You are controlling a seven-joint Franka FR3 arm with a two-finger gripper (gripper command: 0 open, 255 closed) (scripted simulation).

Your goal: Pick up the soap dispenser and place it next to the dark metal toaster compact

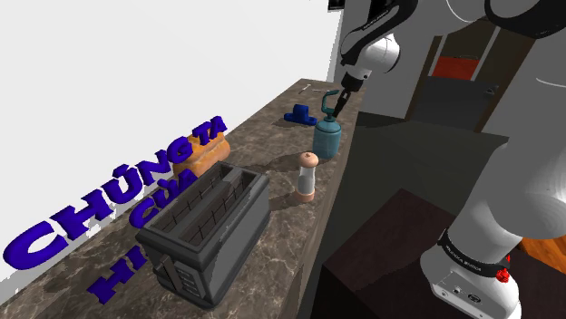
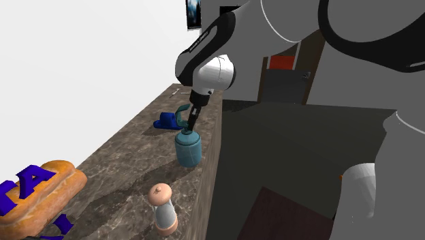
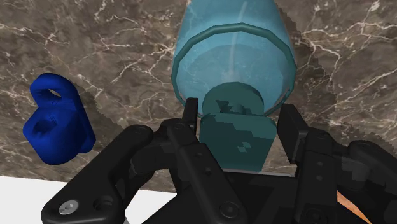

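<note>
Wrist view: the gripper straddles the dispenser's pump, fingers apart, seemingly just shy of touching it, nothing held; the dispenser stands on the counter right below, lined up for a top grasp.

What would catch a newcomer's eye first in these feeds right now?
Probably the big blue lettering against the white wall above the marble counter. Next, the end effector poised over the teal soap dispenser farther along the counter, fingers open around its pump. The dark toaster looms nearest in the shoulder view.
</note>
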